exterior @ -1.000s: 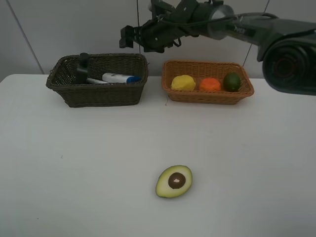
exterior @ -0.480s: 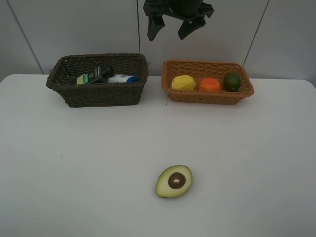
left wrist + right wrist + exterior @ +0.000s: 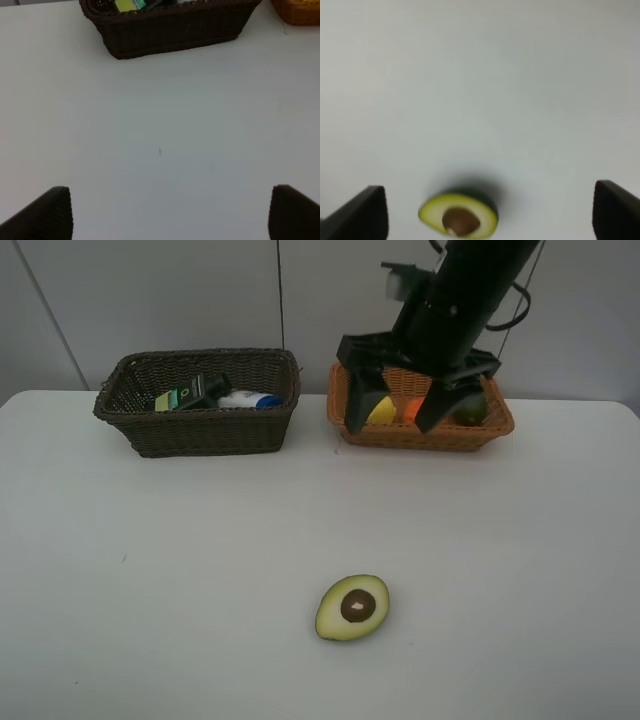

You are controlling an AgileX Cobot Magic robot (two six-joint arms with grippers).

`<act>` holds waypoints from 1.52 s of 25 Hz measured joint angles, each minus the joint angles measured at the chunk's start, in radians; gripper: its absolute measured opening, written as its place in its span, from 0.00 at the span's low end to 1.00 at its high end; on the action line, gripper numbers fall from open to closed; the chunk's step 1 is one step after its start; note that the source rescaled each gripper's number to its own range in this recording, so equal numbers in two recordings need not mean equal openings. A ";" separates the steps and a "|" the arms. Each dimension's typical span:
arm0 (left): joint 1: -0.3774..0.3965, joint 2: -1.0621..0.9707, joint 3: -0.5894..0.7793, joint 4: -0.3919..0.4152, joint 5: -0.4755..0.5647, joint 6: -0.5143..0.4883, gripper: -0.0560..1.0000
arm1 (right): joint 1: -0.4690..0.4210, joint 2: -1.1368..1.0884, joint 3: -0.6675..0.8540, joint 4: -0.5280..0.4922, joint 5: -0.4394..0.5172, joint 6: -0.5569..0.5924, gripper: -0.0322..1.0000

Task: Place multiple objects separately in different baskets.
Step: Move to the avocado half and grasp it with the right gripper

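Wicker along the back of the desk [image 3: 150, 570]: dark basket [image 3: 195, 435] on the left with pump bottle [image 3: 190, 393] and capped bottle [image 3: 250, 399] inside. On the right, light basket [image 3: 400, 437] with lemon [image 3: 382, 412], orange [image 3: 412, 408] and lime [image 3: 472, 408], each partly hidden behind the arm. Right fingers [image 3: 358, 408] spread wide, empty, hanging in front of the light basket. Avocado [image 3: 352, 608] alone on open desk, well apart from both baskets, cut face and pit up. No left fingers in this view.

From the left wrist: left fingers [image 3: 47, 217] fully spread, pinching nothing, over bare desk. Dark basket [image 3: 175, 27] ahead, corner of the light basket [image 3: 297, 10] beside it.

From the right wrist: right fingers [image 3: 362, 215] wide apart, avocado [image 3: 458, 217] lined up between them but well below, untouched.

By its look: light, fairly firm, rounded skin probably slick, resting on its domed side and so apt to rock or skid when nudged. Best taken across the short width, on the skin just under the cut rim, both fingers reaching down close to the desk. Better not to press on the cut face. Most likely bound for the light basket with the other fruit.
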State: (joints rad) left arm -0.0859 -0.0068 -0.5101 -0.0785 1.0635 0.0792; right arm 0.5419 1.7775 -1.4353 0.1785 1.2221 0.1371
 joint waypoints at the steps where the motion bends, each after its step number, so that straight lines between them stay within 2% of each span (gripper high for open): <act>1: 0.000 0.000 0.000 0.000 0.000 0.000 1.00 | 0.009 -0.014 0.053 0.001 -0.001 0.003 0.88; 3: 0.000 0.000 0.000 0.000 0.000 0.000 1.00 | 0.027 -0.023 0.161 0.001 -0.029 0.005 0.88; 6: 0.000 0.000 0.000 0.000 0.000 0.000 1.00 | 0.050 -0.022 0.271 0.005 -0.140 0.007 0.88; 9: 0.000 0.000 0.000 0.000 0.000 0.000 1.00 | 0.058 -0.022 0.337 0.040 -0.262 0.007 0.88; 13: 0.000 0.000 0.000 0.000 0.000 0.000 1.00 | 0.058 -0.022 0.405 0.070 -0.343 0.007 0.88; 20: 0.000 0.000 0.000 0.000 0.000 0.000 1.00 | 0.058 0.026 0.420 0.139 -0.386 0.008 0.88; 28: 0.000 0.000 0.000 0.000 0.000 0.000 1.00 | 0.058 0.141 0.423 0.171 -0.407 0.094 0.88; 38: 0.000 0.000 0.000 0.000 0.000 0.000 1.00 | 0.058 0.169 0.423 0.221 -0.422 0.187 0.88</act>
State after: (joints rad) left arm -0.0859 -0.0068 -0.5101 -0.0785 1.0635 0.0792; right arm 0.6000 1.9462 -1.0125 0.3998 0.8001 0.3236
